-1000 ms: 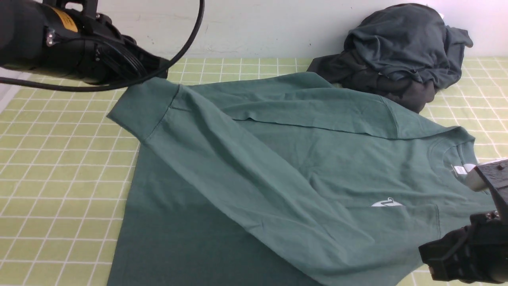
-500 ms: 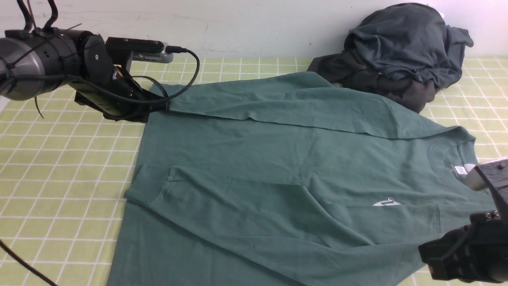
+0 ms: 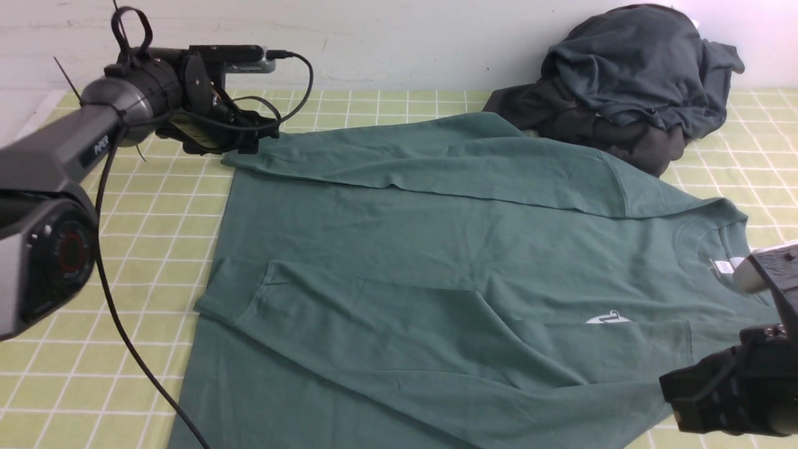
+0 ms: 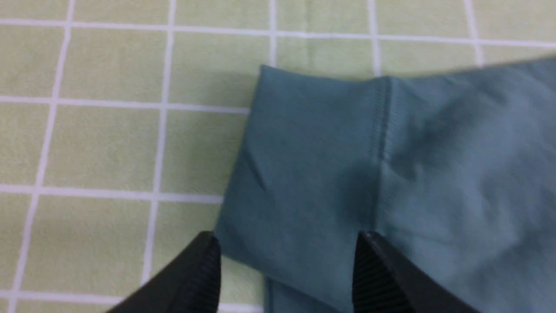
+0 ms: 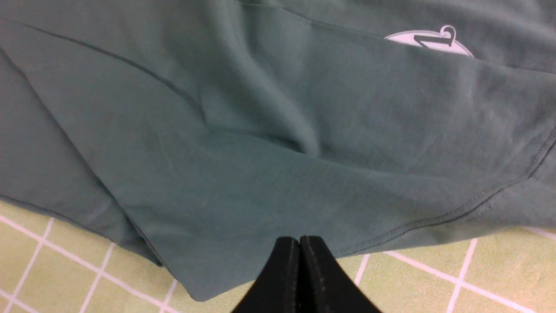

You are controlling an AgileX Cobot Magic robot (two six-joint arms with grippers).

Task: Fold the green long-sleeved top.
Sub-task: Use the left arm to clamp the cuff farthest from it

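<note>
Nearest, the right gripper [image 5: 299, 241] has its jaws pressed together on nothing. Its tip is at the near edge of the muted teal-green long-sleeved cotton top [image 3: 436, 262], which lies spread on the yellow-green checked bench [image 3: 93, 249]. Farther out, the left gripper [image 4: 286, 243] stands with jaws apart, astride the far sleeve's cuff [image 4: 304, 152]. Beyond, to its right, sits a heap of dark charcoal-grey garments [image 3: 629, 81].

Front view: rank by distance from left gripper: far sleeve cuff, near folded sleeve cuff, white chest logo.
1. Far teal-green sleeve cuff, at the left gripper.
2. Near folded sleeve cuff, left, nearer the camera.
3. White round chest logo, far right.
</note>
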